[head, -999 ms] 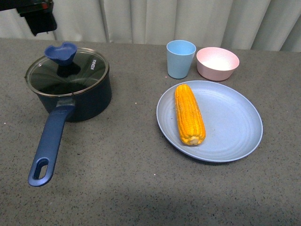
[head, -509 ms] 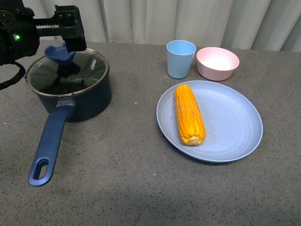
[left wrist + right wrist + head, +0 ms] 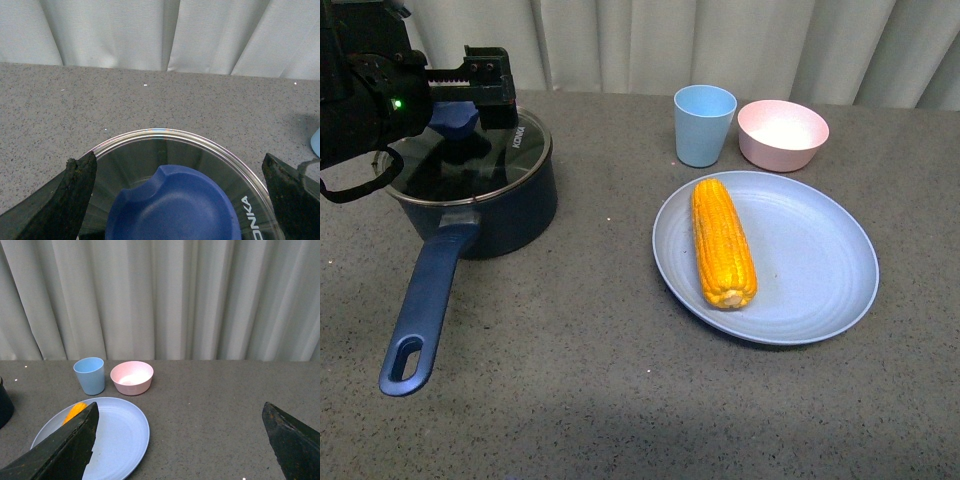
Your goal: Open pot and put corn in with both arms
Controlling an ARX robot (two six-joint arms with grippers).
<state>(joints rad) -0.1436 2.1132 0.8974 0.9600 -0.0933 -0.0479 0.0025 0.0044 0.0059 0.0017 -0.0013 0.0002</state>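
We see the pot near the far-left corner of the bench, w/ its glass lid seated on the rim, so it's shut. Its long blue handle runs toward the near edge, hole end nearest that edge. The left pincer hangs over the lid, spread wide. In the left wrist view one finger sits on each side of the blue knob, w/ clear glass showing btwn finger and knob on both sides, so no contact yet. It holds nothing. From the front, the left arm covers the far-left part of the lid, w/ a green LED lit on it.

The corn lies on the left half of a light-blue plate, right of bench ctr and well apart from the pot. The cob runs far-to-near, wider end toward the near edge.

Toward the far edge, just behind the plate, stand a light-blue cup, upright, and a pink bowl to its right, near each other but apart.

The right pincer doesn't show in the front view. Its wrist cam shows both fingers spread wide w/ bench and part of the plate btwn them, holding nothing, w/ plate, cup and bowl ahead of it. A pale curtain hangs behind the far edge.
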